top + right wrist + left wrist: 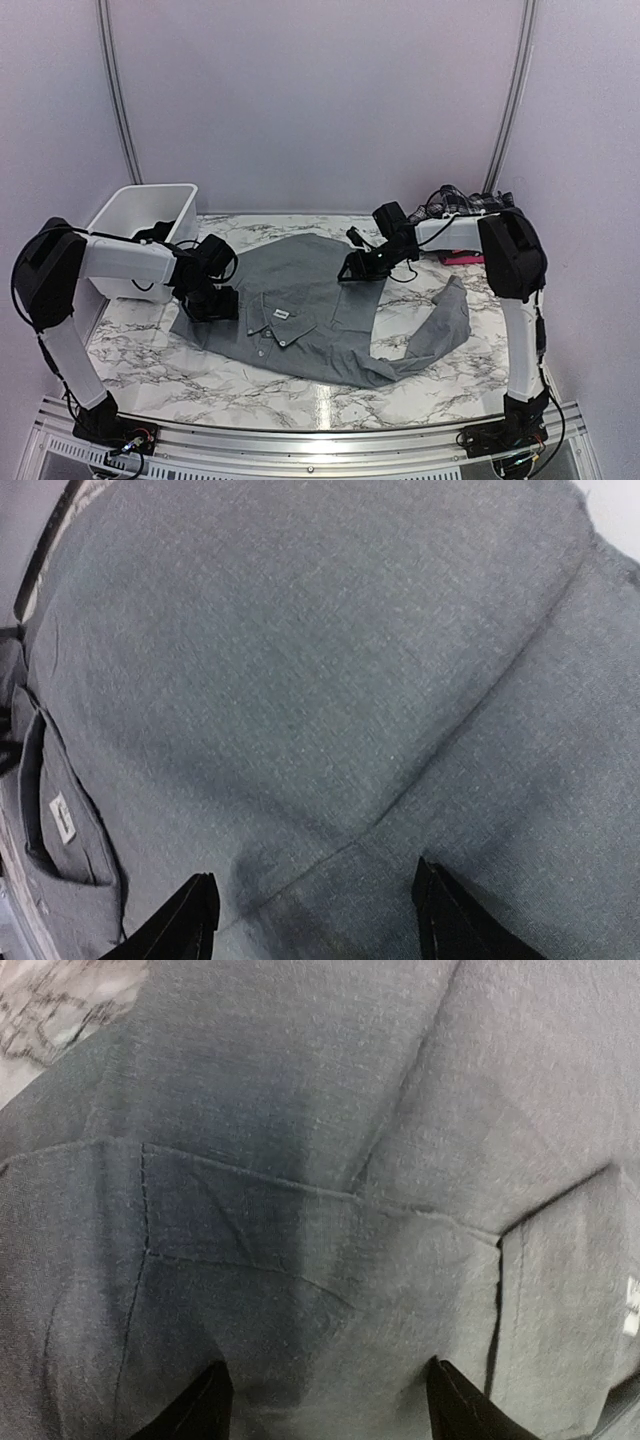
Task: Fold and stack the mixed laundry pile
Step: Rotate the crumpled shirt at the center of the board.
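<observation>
From above, the shirt lies spread on the bench, with the left gripper at its left edge and the right gripper at its far edge.

Left wrist: the fingers are wide apart over grey cloth, holding nothing.

Right wrist: the fingers are likewise spread and empty, perhaps touching the cloth.

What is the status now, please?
Open: left pincer, right pincer, both over grey shirt. Shirt spread on table, one sleeve out. Nothing in the way.
</observation>
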You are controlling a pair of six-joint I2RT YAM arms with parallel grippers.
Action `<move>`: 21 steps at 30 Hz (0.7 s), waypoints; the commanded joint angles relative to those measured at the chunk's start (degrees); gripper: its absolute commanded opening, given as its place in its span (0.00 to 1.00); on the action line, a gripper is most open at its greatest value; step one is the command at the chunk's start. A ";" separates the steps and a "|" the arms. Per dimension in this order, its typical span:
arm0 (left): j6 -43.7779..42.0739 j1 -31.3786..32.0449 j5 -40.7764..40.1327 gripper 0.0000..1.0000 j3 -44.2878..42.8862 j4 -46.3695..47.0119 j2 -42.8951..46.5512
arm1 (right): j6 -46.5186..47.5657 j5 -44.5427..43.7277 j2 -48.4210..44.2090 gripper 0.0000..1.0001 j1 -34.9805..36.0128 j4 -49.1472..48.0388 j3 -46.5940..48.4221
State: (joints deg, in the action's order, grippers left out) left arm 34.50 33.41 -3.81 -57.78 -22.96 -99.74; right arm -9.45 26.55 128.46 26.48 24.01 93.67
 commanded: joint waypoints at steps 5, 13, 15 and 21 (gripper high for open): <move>-4.18 -4.78 2.58 0.66 -19.00 -1.13 -18.69 | -6.47 -2.28 -17.54 0.66 -2.79 -0.82 -35.62; -9.48 -7.62 8.41 0.64 -50.17 -6.01 -31.18 | -18.15 6.06 -36.90 0.64 9.42 -10.79 -53.12; -12.02 -7.02 7.79 0.64 -50.17 -6.00 -26.96 | -20.08 10.33 -38.73 0.64 13.83 -12.57 -51.78; -20.83 1.04 4.08 0.60 -32.18 -6.44 -9.43 | -14.07 4.46 -42.15 0.64 6.77 -3.28 -41.24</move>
State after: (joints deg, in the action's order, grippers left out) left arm 20.95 28.21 1.69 -98.41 -26.28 -120.44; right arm -25.78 34.85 88.86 39.31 15.38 44.27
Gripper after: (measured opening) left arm 0.618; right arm 0.643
